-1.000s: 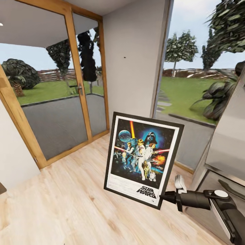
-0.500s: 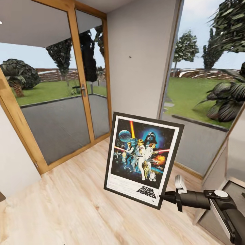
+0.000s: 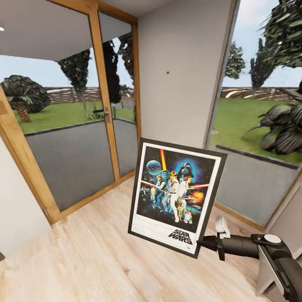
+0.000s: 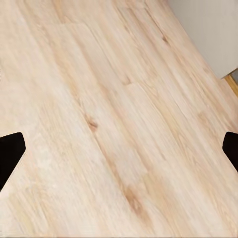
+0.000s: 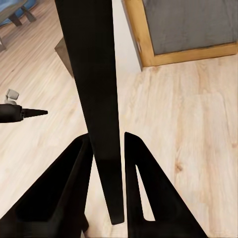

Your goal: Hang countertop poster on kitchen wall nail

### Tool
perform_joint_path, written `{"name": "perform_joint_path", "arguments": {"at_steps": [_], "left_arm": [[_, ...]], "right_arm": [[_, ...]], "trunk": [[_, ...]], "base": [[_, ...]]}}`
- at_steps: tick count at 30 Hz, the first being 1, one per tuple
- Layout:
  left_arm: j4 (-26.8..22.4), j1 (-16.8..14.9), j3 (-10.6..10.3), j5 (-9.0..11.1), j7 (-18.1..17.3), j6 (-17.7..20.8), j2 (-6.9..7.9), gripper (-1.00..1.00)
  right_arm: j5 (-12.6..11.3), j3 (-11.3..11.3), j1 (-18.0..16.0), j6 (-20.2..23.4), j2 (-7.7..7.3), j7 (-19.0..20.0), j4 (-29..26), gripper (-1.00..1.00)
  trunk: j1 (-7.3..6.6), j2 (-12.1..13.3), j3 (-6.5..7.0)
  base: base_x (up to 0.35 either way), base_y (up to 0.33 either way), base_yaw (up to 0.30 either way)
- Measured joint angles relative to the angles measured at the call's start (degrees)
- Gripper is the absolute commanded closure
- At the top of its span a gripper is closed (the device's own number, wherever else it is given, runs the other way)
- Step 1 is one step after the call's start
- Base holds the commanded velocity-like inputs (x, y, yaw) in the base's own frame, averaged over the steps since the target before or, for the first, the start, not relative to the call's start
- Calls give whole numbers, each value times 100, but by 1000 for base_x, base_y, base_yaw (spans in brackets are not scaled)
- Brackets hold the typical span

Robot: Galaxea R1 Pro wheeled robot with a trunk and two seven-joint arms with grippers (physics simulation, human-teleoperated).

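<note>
The Star Wars poster (image 3: 176, 193), black-framed with a white border, hangs upright and slightly tilted above the wooden floor. My right gripper (image 3: 200, 242) is shut on its lower right corner. In the right wrist view the poster's thin black edge (image 5: 94, 89) runs between the two dark fingers (image 5: 139, 168). A wall nail (image 3: 167, 72) is a small dark dot on the pale grey wall, above and behind the poster. My left gripper (image 4: 119, 151) is open over bare floor, with its fingertips (image 4: 10, 153) at the picture's edges. The kitchen countertop is out of view.
A wood-framed glass door (image 3: 105, 113) stands left of the grey wall strip (image 3: 180, 84), and a large window (image 3: 260, 126) lies to its right. Pale wooden floor (image 3: 84, 256) spreads below. A grey corner (image 3: 289, 226) juts in at the lower right.
The camera has turned: the wall, nail and door have slid right in the picture, and the metallic unit at the right has left it. The poster stays in my right gripper as before.
</note>
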Motion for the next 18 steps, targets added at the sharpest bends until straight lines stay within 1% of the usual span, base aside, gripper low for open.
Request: {"name": "perform_joint_path", "arguments": {"at_steps": [18], "left_arm": [[0, 0, 6, 0, 0, 0, 0, -100]], "right_arm": [[0, 0, 0, 0, -2, -1, 9, 100]], "trunk": [[0, 0, 3]], "base": [[272, 234, 0]]}}
